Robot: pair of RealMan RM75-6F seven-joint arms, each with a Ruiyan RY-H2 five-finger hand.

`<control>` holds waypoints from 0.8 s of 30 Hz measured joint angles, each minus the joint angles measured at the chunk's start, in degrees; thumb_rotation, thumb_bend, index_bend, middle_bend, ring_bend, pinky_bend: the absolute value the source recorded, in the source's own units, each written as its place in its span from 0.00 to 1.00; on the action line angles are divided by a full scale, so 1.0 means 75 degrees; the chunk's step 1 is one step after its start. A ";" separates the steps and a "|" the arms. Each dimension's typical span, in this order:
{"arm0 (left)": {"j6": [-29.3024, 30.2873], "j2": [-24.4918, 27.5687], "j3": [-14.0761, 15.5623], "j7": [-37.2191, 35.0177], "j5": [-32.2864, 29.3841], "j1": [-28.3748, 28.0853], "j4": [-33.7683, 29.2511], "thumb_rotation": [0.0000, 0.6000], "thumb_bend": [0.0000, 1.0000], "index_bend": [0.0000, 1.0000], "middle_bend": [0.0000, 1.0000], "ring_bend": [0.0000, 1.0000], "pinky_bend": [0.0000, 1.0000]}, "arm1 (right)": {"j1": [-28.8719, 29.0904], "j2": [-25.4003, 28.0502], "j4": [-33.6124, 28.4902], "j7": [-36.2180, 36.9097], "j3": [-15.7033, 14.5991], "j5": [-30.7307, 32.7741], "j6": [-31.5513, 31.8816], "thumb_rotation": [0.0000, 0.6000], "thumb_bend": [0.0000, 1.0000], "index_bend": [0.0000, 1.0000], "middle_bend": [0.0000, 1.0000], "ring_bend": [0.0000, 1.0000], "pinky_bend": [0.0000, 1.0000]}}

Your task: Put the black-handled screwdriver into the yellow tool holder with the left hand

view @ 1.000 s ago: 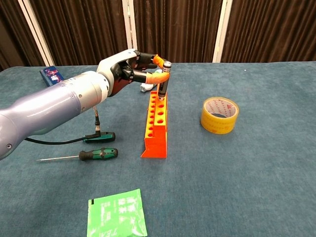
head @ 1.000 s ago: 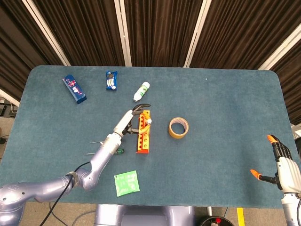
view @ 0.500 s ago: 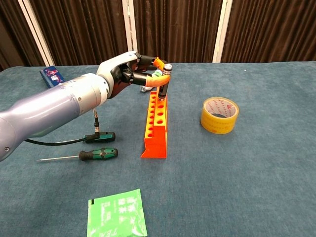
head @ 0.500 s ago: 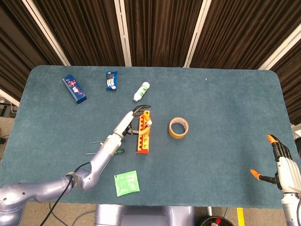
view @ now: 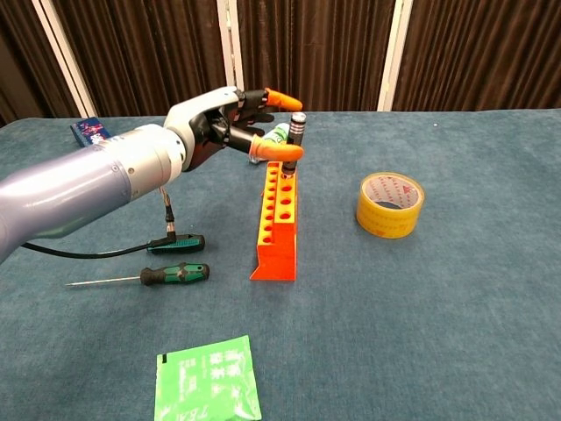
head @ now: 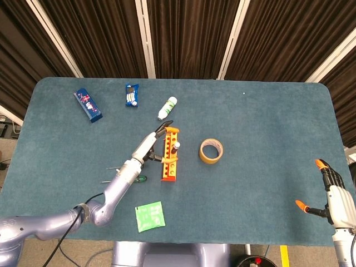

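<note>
- Around the middle of the blue worktop: a yellow tape roll well right of the holder; two green-handled screwdrivers lying flat on its left; a green packet toward the near edge.
- Toward the far left corner: a blue bar wrapper, a small dark blue packet and a white bottle, all well apart from the holder.
- Nothing between the left hand and the holder apart from the hand's own orange-tipped fingers.
- Black-handled screwdriver standing upright in a hole near the middle of the yellow tool holder, long axis vertical, handle up, shaft down inside the holder.
- Holder's long axis running from the near edge toward the far edge.
- Left hand beside the handle, fingers spread, one above and behind it, one just at its lower part; contact too close to tell.
- Compared with a second ago: fingers then clamped on the handle, now parted from it; screwdriver seated lower.
- Right hand at the near right corner, fingers apart, holding nothing.
</note>
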 measured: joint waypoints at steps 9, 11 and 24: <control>0.0420 0.0431 -0.0166 0.0257 0.0226 0.0069 -0.0714 1.00 0.07 0.19 0.00 0.00 0.00 | -0.0001 -0.0016 0.0027 -0.0019 -0.0003 -0.0036 0.0030 1.00 0.07 0.00 0.00 0.00 0.00; 0.0616 0.0555 -0.0193 0.0450 0.0327 0.0099 -0.0868 1.00 0.07 0.19 0.00 0.00 0.00 | 0.0001 -0.0023 0.0050 -0.0031 -0.0003 -0.0046 0.0036 1.00 0.07 0.00 0.00 0.00 0.00; 0.2120 0.2210 0.0328 0.3507 0.1300 0.0823 -0.2296 1.00 0.13 0.20 0.00 0.00 0.00 | 0.0009 -0.0060 0.0137 -0.0529 -0.0036 -0.0035 0.0061 1.00 0.07 0.00 0.00 0.00 0.00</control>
